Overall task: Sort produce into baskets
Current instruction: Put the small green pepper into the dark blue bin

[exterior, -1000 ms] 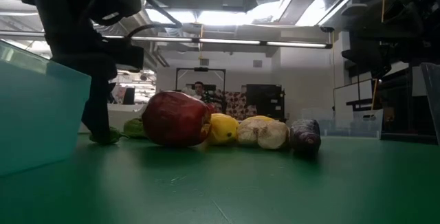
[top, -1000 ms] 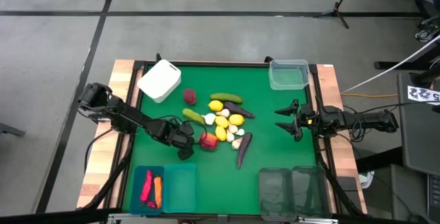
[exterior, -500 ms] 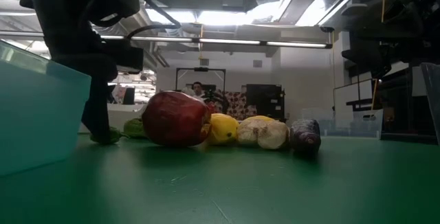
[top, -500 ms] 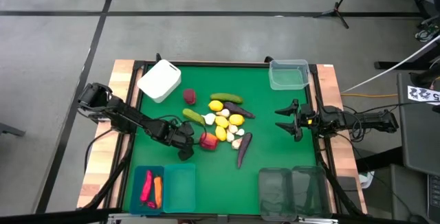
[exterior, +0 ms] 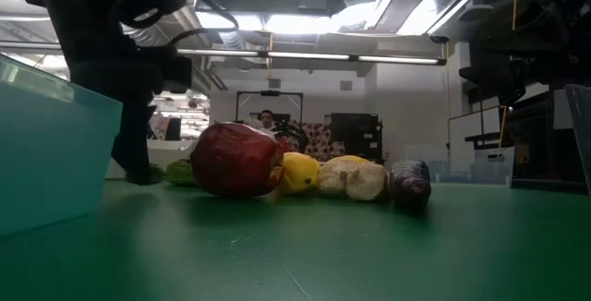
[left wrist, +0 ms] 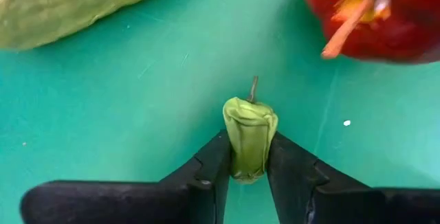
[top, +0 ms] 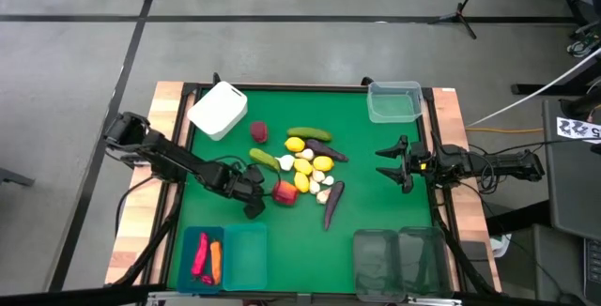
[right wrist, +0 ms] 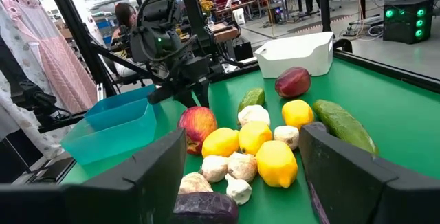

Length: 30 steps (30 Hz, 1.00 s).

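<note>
My left gripper [top: 254, 205] is down at the green mat, just left of a red apple [top: 285, 191], and is shut on a small green piece of produce [left wrist: 250, 136] with a short stem. A light green cucumber [left wrist: 69, 4] lies just beyond it. The rest of the produce lies piled mid-table: yellow lemons [top: 305, 165], white garlic [top: 322, 193], dark eggplants [top: 332, 203] and a green cucumber [top: 308, 134]. My right gripper [top: 390, 163] hangs open at the table's right side, holding nothing. My left gripper pinches the small green piece by its two sides [left wrist: 237, 157] between the two fingers. Its stem end [left wrist: 254, 86] sticks out past the fingertips, away from the gripper. The fingers slant down from the table's left. Whether the piece rests on the mat, I cannot tell.
Two teal bins stand at the near left: one [top: 202, 257] holds a red pepper and a carrot, and the other [top: 246, 257] stands beside it. Two dark clear bins [top: 399, 261] stand at the near right. A clear tub [top: 394, 101] stands at the far right and a white box [top: 218, 111] at the far left.
My left gripper has shut on the small green piece. In the low view that piece showed under the fingertip before, and the fingers now cover it. The right arm has kept still.
</note>
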Motion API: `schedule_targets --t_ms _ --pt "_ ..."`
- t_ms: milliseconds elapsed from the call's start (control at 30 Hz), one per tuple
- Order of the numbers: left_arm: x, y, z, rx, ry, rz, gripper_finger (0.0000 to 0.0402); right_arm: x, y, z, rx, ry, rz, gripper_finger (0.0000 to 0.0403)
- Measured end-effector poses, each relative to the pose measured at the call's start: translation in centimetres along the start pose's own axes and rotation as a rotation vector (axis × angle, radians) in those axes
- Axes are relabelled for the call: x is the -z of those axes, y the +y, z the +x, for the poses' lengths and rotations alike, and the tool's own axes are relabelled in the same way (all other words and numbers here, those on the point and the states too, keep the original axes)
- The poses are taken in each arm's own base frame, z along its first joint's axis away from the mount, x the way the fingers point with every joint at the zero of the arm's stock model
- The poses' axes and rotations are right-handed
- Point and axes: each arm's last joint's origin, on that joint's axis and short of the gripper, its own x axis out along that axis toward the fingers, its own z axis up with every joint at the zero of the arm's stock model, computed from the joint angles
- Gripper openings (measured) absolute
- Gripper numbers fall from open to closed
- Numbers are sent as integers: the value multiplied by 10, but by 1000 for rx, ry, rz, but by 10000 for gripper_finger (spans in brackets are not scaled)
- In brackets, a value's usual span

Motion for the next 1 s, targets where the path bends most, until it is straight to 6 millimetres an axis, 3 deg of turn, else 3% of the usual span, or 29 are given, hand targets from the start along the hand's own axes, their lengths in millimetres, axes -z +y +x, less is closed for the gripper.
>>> schedule_targets --t_ms 233,500,700,1000 --pt "-8 -5 -26 88 -63 -35 74 0 0 0 0 0 0 280" --pt "-5 -21 -83 320 -142 -2 73 0 0 0 0 0 0 280" --pt "15 -32 -119 523 -70 -41 73 0 0 0 0 -1 0 280" --pt "62 -55 -145 713 157 -197 73 0 0 0 0 -1 0 280"
